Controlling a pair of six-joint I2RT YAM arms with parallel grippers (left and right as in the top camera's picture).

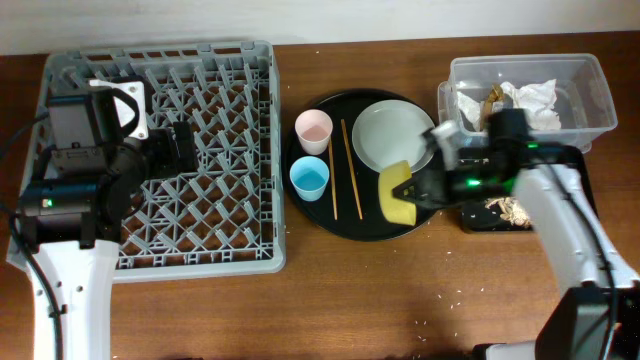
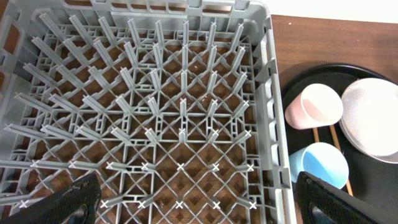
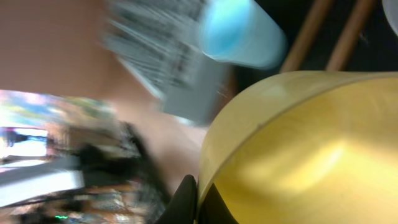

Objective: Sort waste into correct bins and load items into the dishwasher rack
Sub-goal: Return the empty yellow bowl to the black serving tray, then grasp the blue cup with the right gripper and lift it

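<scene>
right gripper: clamped on rim of yellow bowl
yellow bowl: tilted, at right front edge of round black tray
left gripper: spread wide, nothing in it, above dishwasher rack
on round black tray: grey plate, pink cup, light blue cup, chopsticks
clear tub: napkins inside

Robot lab bench staged as a kitchen clean-up station.

A brown wooden table stood against a plain pale wall along the top of the frame. One white-and-black robot arm reached in at lower left and a second arm at lower right. A grey dishwasher rack lay at left, a round black tray of tableware at centre, and a clear plastic tub at upper right.
</scene>
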